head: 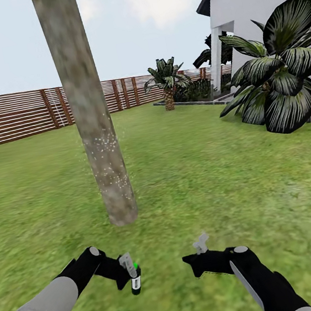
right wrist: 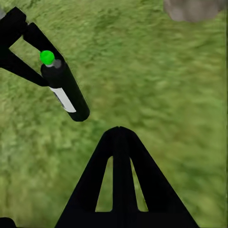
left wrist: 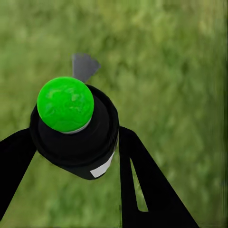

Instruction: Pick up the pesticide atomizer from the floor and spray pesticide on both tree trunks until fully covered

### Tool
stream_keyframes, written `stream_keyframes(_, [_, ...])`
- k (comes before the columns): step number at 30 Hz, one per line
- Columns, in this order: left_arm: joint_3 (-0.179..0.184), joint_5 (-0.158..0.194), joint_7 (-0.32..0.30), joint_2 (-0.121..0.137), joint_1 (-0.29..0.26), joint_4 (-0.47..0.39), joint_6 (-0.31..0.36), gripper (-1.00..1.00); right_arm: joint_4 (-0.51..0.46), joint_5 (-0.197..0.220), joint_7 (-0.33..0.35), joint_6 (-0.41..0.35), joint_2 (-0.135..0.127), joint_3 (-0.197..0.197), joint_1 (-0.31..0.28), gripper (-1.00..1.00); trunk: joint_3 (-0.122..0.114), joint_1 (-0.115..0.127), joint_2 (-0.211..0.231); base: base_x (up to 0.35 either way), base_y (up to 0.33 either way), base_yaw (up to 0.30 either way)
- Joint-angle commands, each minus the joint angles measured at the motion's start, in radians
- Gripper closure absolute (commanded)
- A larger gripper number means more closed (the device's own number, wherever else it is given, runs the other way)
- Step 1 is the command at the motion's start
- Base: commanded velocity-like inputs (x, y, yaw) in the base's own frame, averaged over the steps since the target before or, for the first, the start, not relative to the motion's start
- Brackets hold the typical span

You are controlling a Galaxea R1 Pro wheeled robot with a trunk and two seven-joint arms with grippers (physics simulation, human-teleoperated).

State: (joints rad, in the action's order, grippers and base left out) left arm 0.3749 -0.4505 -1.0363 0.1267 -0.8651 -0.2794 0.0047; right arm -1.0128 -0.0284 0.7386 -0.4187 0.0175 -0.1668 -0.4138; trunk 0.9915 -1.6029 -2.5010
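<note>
The left tool (head: 131, 269) is closed on the pesticide atomizer (head: 135, 280), a small black sprayer with a green dot on top and a pale strip on its side. In the left wrist view the atomizer (left wrist: 78, 130) is seen squeezed between two dark fingers (left wrist: 142, 185), with grass below it. In the right wrist view the same atomizer (right wrist: 64, 88) is seen held out over the grass, tilted, with its green dot at the upper end. The right tool (head: 201, 243) is held nearby, to the right of the left one and apart from it; nothing is seen in it, and it is closed. In the right wrist view the right tool's two dark fingers (right wrist: 121, 190) are seen meeting at a point. Both tools are held low over the floor (head: 205, 177), which is rough green grass. Ahead of the left tool a tree trunk (head: 90, 116) is seen, thick and grey-brown, leaning a little. White specks of pesticide (head: 107, 154) are scattered over its lower part. Farther off, a brown slat fence (head: 16, 116), a short palm (head: 166, 84), a big leafy plant (head: 283, 82) and a white house (head: 256, 5) are seen.
</note>
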Motion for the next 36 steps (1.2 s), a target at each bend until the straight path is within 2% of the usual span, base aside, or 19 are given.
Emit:
stream_keyframes(1, [-0.004, -0.023, -0.015, 0.000, 0.000, -0.005, -0.001, 1.00, -0.015, -0.004, 0.004, -0.006, 0.001, 0.001, 0.000, 1.00, 0.001, 0.000, 0.000, 0.000, 0.000, 0.000])
stream_keyframes(2, [-0.004, -0.049, -0.019, -0.001, 0.000, -0.008, -0.002, 1.00, -0.021, -0.004, 0.004, -0.006, 0.001, 0.001, 0.000, 1.00, 0.001, 0.000, 0.000, 0.000, 0.000, 0.000])
stream_keyframes(4, [-0.005, -0.147, -0.026, -0.004, 0.000, -0.013, -0.004, 1.00, -0.028, -0.004, 0.004, -0.006, 0.002, -0.001, 0.000, 1.00, 0.001, 0.000, 0.000, 0.000, 0.000, 0.000])
stream_keyframes(6, [-0.005, -0.194, -0.034, -0.009, 0.000, -0.015, -0.005, 1.00, -0.031, -0.012, 0.004, -0.006, 0.002, -0.002, 0.000, 1.00, 0.001, 0.000, 0.000, 0.000, 0.000, 0.000])
stream_keyframes(7, [-0.006, -0.200, -0.043, -0.009, 0.000, -0.015, -0.005, 1.00, -0.031, -0.018, 0.004, -0.006, 0.002, -0.002, 0.000, 1.00, 0.001, 0.000, 0.000, 0.000, 0.000, 0.000])
stream_keyframes(10, [-0.006, -0.205, -0.064, -0.014, 0.000, -0.034, -0.005, 1.00, -0.031, -0.022, 0.005, -0.006, 0.003, -0.008, 0.000, 1.00, 0.001, 0.000, 0.000, 0.000, 0.000, 0.000])
stream_keyframes(12, [-0.005, -0.207, -0.083, -0.023, 0.000, -0.050, -0.005, 1.00, -0.031, -0.023, 0.005, -0.006, 0.003, -0.032, 0.000, 1.00, 0.001, 0.000, 0.000, 0.000, 0.000, 0.000])
stream_keyframes(16, [-0.007, -0.208, -0.096, -0.039, 0.000, -0.059, -0.005, 1.00, -0.032, -0.024, 0.005, -0.006, 0.003, -0.056, 0.000, 1.00, 0.001, 0.000, 0.000, 0.000, 0.000, 0.000])
stream_keyframes(19, [-0.007, -0.209, -0.099, -0.055, 0.000, -0.083, -0.004, 1.00, -0.032, -0.024, 0.007, -0.006, 0.004, -0.059, 0.000, 1.00, 0.001, 0.000, 0.000, 0.000, 0.000, 0.000])
stream_keyframes(22, [-0.006, -0.210, -0.106, -0.074, 0.000, -0.093, -0.002, 1.00, -0.048, -0.025, 0.077, -0.006, 0.004, -0.060, 0.000, 1.00, 0.001, 0.000, 0.000, 0.000, 0.000, 0.000])
stream_keyframes(24, [-0.006, -0.211, -0.118, -0.080, 0.000, -0.094, -0.002, 1.00, -0.079, -0.025, 0.096, -0.006, 0.004, -0.060, 0.000, 1.00, 0.001, 0.000, 0.000, 0.000, 0.000, 0.000])
stream_keyframes(33, [-0.004, -0.211, -0.141, -0.103, 0.000, -0.095, -0.009, 1.00, -0.093, -0.025, 0.104, -0.006, 0.004, -0.060, 0.000, 1.00, 0.001, 0.000, 0.000, 0.000, 0.000, 0.000])
stream_keyframes(36, [-0.004, -0.210, -0.144, -0.107, 0.000, -0.095, -0.059, 1.00, -0.093, -0.025, 0.104, -0.006, 0.004, -0.060, 0.000, 1.00, 0.001, 0.000, 0.000, 0.000, 0.000, 0.000])
